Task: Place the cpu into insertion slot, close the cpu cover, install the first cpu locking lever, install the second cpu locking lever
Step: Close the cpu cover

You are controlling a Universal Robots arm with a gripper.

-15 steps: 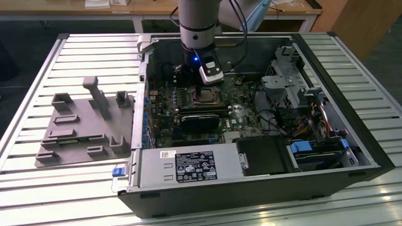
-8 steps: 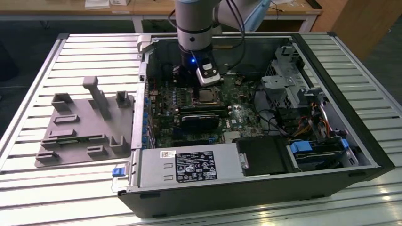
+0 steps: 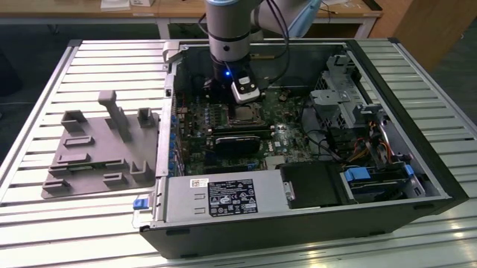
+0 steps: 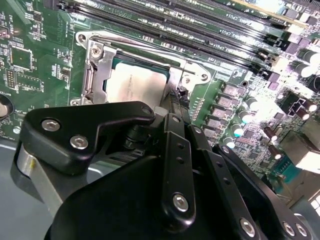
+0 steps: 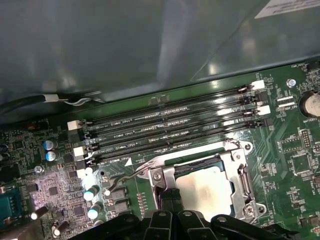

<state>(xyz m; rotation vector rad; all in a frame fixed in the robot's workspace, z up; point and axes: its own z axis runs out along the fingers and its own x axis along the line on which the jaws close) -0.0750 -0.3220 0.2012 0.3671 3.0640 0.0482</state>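
Hangs low inside the computer case (image 3: 298,234), the fingers of the gripper (image 5: 168,199) pinched together on nothing visible, tips just beside one edge of the cpu cover (image 5: 243,175). Finds the cpu (image 5: 205,189) right beyond those tips, seated flat in the insertion slot (image 5: 194,164), pale silvery top framed by the lowered cover. Shows a thin wire locking lever (image 5: 131,173), seemingly unlatched, beside the socket corner.

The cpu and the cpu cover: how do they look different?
The cpu is a solid, pale, dull square; the cpu cover is a shiny frame with an open middle. The cpu sits inside, while the bigger cpu cover runs around its edges. Both are silvery metal on the green motherboard.
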